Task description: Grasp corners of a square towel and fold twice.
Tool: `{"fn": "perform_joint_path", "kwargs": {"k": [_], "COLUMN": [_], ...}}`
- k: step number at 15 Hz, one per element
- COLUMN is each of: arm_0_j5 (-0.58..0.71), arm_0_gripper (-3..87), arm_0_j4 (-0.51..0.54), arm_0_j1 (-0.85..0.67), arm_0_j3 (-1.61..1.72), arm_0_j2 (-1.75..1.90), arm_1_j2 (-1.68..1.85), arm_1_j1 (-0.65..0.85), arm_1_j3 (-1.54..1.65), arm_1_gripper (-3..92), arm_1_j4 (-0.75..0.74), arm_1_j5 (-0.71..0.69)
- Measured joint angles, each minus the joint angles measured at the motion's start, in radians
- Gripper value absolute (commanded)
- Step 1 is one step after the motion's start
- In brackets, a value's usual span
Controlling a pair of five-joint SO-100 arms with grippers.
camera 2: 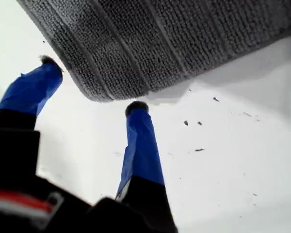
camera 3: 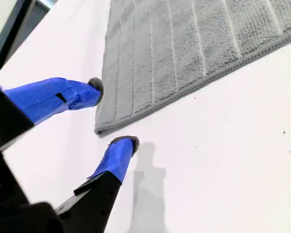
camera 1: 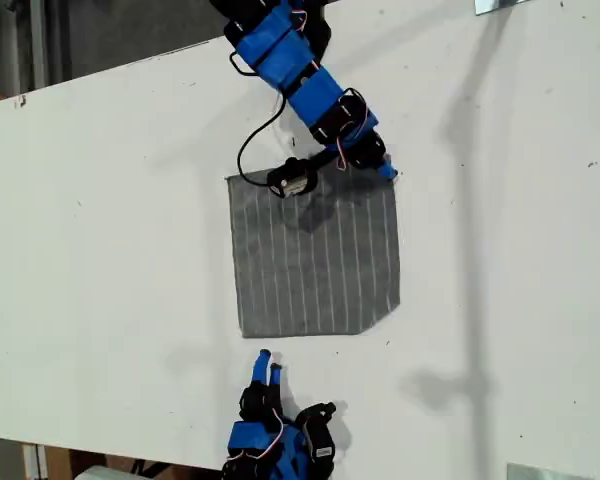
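**Exterior view: towel flat on the table, a spread gripper at each of two opposite corners**

The towel (camera 1: 315, 260) lies spread in a single layer near the middle of the white table (camera 1: 110, 250), its pale stripes running from the top of the exterior view toward the bottom. The blunt corner (camera 1: 390, 312) is at the exterior view's lower right and nothing is near it.

My first gripper (camera 1: 385, 170) sits at the towel's upper-right corner (camera 1: 393, 180) as the exterior view shows it, reaching in from the top of that view. In the first wrist view the jaws stand apart with this rounded corner (camera 2: 102, 92) showing between the two blue-taped fingers (camera 2: 140, 141). One tip is right at the hem and the other is just short of the corner. I cannot tell whether either tip touches the cloth. Nothing is clamped.

My second gripper (camera 1: 269, 363) comes in from the bottom of the exterior view, near the lower-left corner (camera 1: 243, 335) but apart from it. In the second wrist view its jaws are also spread, and that corner (camera 3: 99, 130) lies flat between the fingertips (camera 3: 123, 145). One finger throws a separate shadow on the table beside it.

A black cable (camera 1: 248, 140) loops from the first arm down to the towel's top edge in the exterior view.
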Motion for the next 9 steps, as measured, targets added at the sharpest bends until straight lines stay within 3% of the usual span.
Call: {"fn": "perform_joint_path", "kwargs": {"k": [6, 8, 9], "arm_0_j5": [0.006, 0.009, 0.009], "arm_0_gripper": [18.6, 18.4, 17.8], "arm_0_j4": [0.0, 0.0, 0.0], "arm_0_j1": [0.0, 0.0, 0.0], "arm_0_j3": [0.0, 0.0, 0.0], "arm_0_j2": [0.0, 0.0, 0.0], "arm_1_j2": [-0.098, -0.095, -0.083], "arm_1_j1": [0.04, 0.04, 0.04], "arm_1_j3": [-0.014, 0.005, 0.026], "arm_1_gripper": [25.7, 3.8, -0.1], "arm_1_j4": [-0.06, -0.078, -0.11], "arm_1_j5": [-0.003, 0.02, 0.031]}}
